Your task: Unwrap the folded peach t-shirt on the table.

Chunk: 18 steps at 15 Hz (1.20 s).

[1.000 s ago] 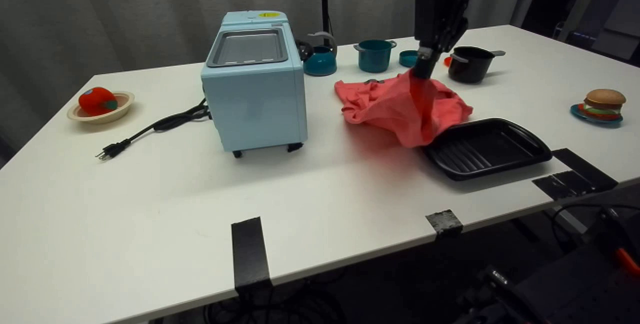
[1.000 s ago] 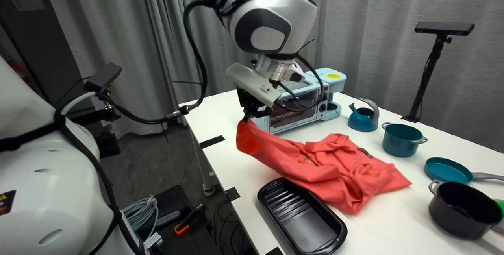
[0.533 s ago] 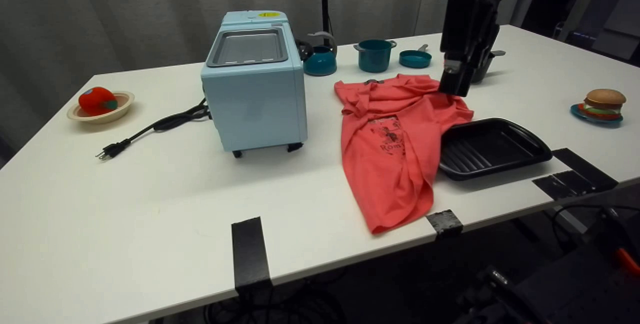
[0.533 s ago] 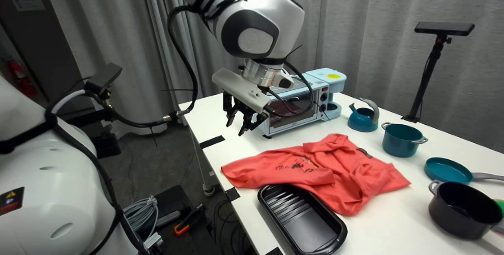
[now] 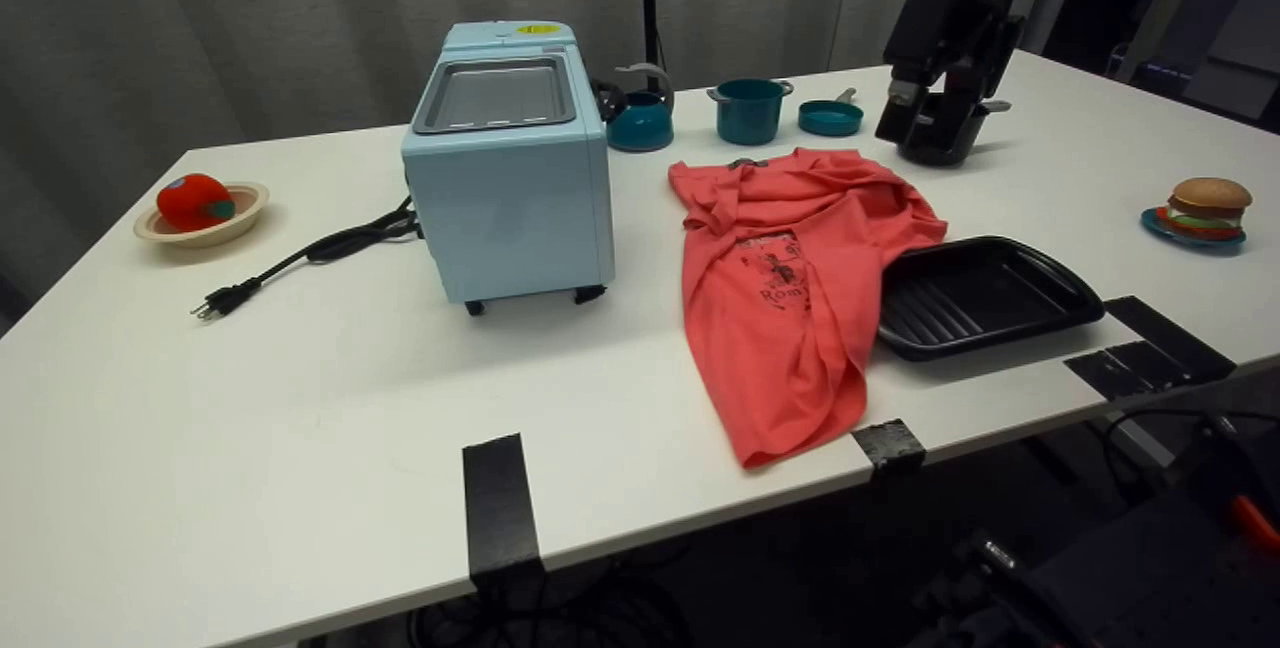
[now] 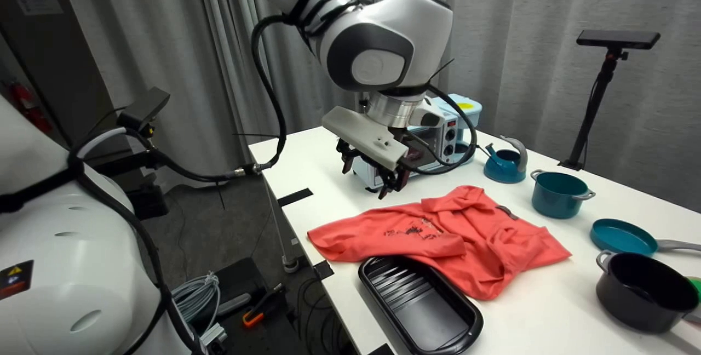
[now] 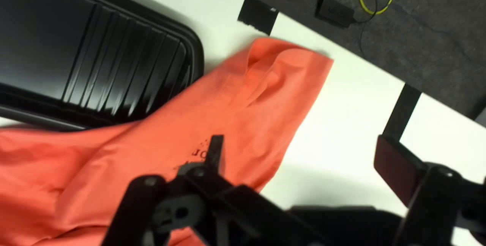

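Your white counter (image 5: 300, 468) has strips of black tape (image 5: 503, 508) along its near edge in an exterior view. On it, right of centre, lies the coral-pink t-shirt (image 5: 790, 318), its far part bunched in folds, its near part stretching almost to that edge, dark print up. Left of the shirt stands the light-blue toaster oven (image 5: 515, 208). On the right, the cloth laps one side of a black ribbed tray (image 5: 1010, 283). Your end effector (image 6: 365, 181) hangs above the counter, jaws wide apart, off the cloth. Toward the far side you have a black pot (image 6: 630, 300), a teal pot (image 5: 750, 113), a teal kettle (image 5: 640, 126) and a teal skillet (image 5: 830, 118). At right sits a hamburger (image 5: 1208, 203).
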Motion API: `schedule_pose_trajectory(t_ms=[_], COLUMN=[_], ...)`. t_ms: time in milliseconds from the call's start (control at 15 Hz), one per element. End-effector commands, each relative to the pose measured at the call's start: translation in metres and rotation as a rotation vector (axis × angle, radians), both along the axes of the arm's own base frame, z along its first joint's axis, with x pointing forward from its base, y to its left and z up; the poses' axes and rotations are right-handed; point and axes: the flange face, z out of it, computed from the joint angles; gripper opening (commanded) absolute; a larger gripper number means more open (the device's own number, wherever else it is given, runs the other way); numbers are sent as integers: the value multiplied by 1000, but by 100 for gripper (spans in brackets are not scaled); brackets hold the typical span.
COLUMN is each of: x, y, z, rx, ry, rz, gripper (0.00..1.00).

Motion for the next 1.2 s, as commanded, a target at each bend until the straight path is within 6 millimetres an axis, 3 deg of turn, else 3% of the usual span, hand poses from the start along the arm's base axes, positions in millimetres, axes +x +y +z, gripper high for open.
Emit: schedule_pose_trajectory(t_ms=[0, 333, 667, 1133], x=[20, 39, 71, 119], y=[-23, -45, -54, -62], z=[-24, -76, -122, -160], rx=[-29, -98, -172, -254], ry=[-35, -61, -130, -206], rz=[-60, -109, -138, -160], gripper=[100, 100, 100, 100])
